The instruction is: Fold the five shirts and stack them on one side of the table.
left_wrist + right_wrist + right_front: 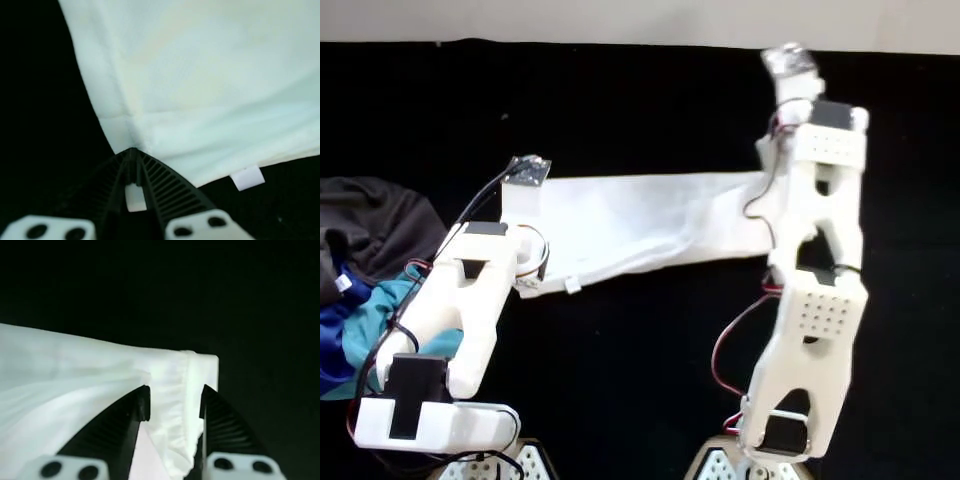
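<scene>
White shirt [640, 225], one end pinched by left fingers [165, 187], right fingers [117, 425] part open over the other

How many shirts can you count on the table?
4: a white shirt lying between the left gripper and right gripper; a dark grey shirt, blue shirt and teal shirt heaped at the left edge. More may lie hidden underneath.

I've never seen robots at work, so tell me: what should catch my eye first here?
A white shirt lies stretched across the middle of the black table, between the two arms. The left gripper is pinched shut on one corner of it, and the right gripper sits at the opposite end. Beside the left arm, at the table's edge, lies a rumpled pile of dark, blue and teal shirts.
</scene>
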### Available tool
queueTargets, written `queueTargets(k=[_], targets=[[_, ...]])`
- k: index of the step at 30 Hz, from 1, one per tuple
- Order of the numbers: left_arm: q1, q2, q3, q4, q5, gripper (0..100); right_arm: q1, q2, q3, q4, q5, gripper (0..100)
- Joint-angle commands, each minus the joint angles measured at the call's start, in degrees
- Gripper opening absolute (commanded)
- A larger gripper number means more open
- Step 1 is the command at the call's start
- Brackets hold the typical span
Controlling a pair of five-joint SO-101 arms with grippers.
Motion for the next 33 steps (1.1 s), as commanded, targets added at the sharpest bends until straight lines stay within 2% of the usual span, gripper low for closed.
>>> queueTargets(k=[1, 6, 8, 11, 12, 18, 21, 29, 33], targets=[[0.04, 0.22, 0.04, -1.23, 0.35, 1, 0.40, -0.57, -7.34, 7.16, -1.05, 16.6], [0.04, 0.22, 0.04, -1.23, 0.35, 1, -1.27, -0.66, -14.29, 19.30, -1.05, 16.3], [0.04, 0.22, 0.04, -1.23, 0.35, 1, -2.07, -0.75, -14.73, 19.74, -1.14, 15.6], [0.04, 0.22, 0.04, -1.23, 0.35, 1, -1.80, -0.66, -14.64, 19.74, -1.23, 5.7], [0.04, 0.22, 0.04, -1.23, 0.35, 1, -1.80, -0.75, -13.93, 19.74, -1.23, 0.6], [0.04, 0.22, 0.04, -1.23, 0.35, 1, -2.86, -7.78, 2.77, 19.38, -2.55, 0.6], [0.04, 0.22, 0.04, -1.23, 0.35, 1, -3.82, -8.31, 10.42, 14.37, -2.55, 0.6], [0.04, 0.22, 0.04, -1.23, 0.35, 1, -0.31, -8.22, 25.98, -15.87, -2.90, 0.6], [0.04, 0.22, 0.04, -1.23, 0.35, 1, -0.22, -8.84, 29.05, -16.48, -2.73, 0.6]])
